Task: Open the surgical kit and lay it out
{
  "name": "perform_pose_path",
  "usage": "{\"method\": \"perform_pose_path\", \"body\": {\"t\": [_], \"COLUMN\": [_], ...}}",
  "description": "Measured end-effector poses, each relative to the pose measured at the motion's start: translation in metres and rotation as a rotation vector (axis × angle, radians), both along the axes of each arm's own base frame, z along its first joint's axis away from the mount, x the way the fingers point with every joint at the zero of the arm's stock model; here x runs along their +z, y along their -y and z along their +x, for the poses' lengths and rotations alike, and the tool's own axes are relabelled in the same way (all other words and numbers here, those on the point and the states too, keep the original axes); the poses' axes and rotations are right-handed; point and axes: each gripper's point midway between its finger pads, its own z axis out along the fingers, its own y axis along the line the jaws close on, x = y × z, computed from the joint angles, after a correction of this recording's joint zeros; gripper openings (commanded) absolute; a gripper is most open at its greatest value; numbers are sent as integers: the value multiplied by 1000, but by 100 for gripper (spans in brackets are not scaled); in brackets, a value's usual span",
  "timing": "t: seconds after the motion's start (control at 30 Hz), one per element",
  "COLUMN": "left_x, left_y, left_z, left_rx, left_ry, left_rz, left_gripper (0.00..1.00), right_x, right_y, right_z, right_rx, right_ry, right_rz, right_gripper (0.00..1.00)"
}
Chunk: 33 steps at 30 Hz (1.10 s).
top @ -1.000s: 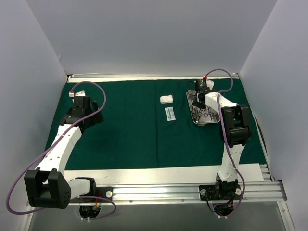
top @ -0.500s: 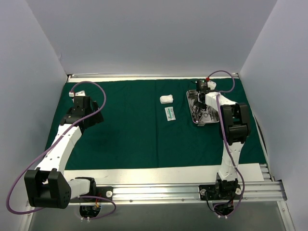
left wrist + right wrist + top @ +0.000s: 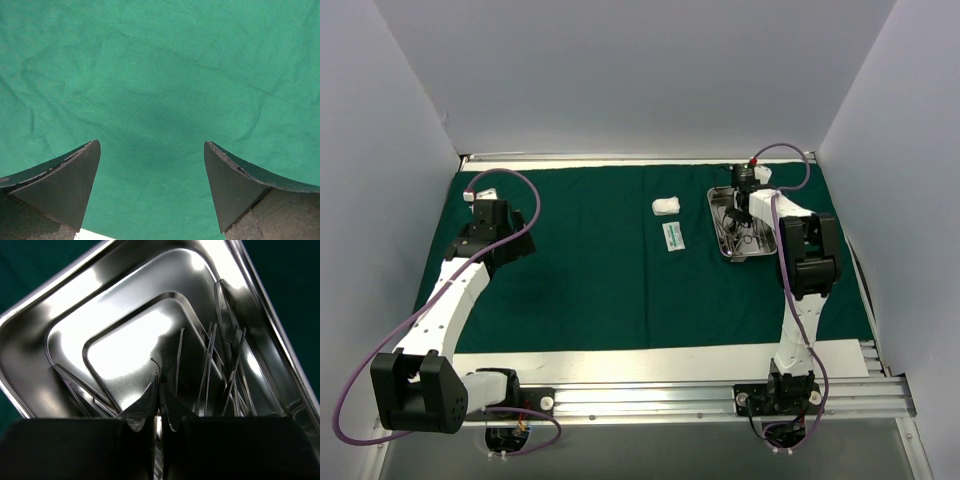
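- My right hand (image 3: 157,390) is down inside the steel tray (image 3: 35,360), its 2 fingers pressed tight together.
- A thin hooked bit of metal shows right at the fingertips. I cannot tell whether it is pinched or just lying behind them.
- The thin instruments (image 3: 207,365) lie heaped in the tray just to the right of this hand, with another long piece low to its left.
- From above, the white gauze wad (image 3: 666,206) and the small packet (image 3: 673,237) sit on the cloth to the left of the right hand, clear of the tray.
- My left hand (image 3: 151,143) hangs wide open and holds nothing, with only the green cloth (image 3: 160,60) spread flat beneath it.
- The 2 hands are well apart.
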Motion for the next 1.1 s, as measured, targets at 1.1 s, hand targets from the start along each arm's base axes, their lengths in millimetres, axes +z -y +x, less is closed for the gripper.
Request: {"method": "perform_pose_path", "body": {"t": [1.1], "left_x": [0], "left_y": [0], "left_z": [0], "left_rx": [0], "left_ry": [0], "left_rz": [0], "left_gripper": [94], "right_x": [0], "right_y": [2], "right_z": [8], "right_rx": [151], "right_ry": [-25], "right_rz": [-8], "right_gripper": [13]}}
